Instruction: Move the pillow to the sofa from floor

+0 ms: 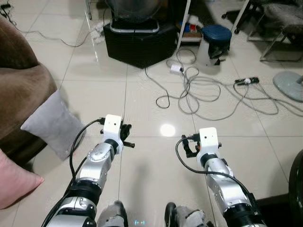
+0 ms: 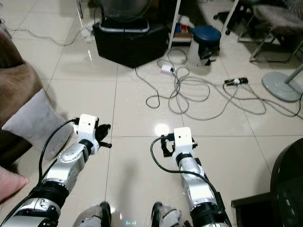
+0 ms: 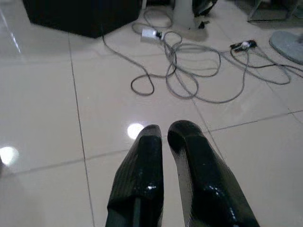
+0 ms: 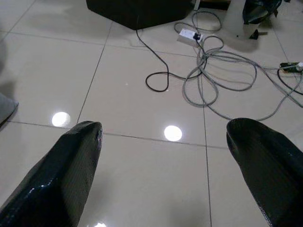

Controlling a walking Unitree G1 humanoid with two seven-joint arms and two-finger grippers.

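Note:
A grey pillow (image 1: 54, 125) stands on the tiled floor at my left, leaning against the brown sofa (image 1: 19, 85). A pink pillow (image 1: 12, 182) lies at the lower left beside the sofa's base. My left gripper (image 3: 164, 135) is held low over the tiles just right of the grey pillow, its fingers shut with nothing between them. My right gripper (image 4: 163, 135) hovers over bare floor further right, fingers wide open and empty. Neither gripper touches a pillow.
A black appliance base (image 1: 139, 42) stands ahead, with loose grey cables (image 1: 199, 90) and a power strip (image 1: 247, 81) spread over the floor. A blue-lidded bin (image 1: 215, 42), a fan base (image 1: 289, 85) and chair legs are at the far right. A dark object (image 1: 296, 189) sits at the near right.

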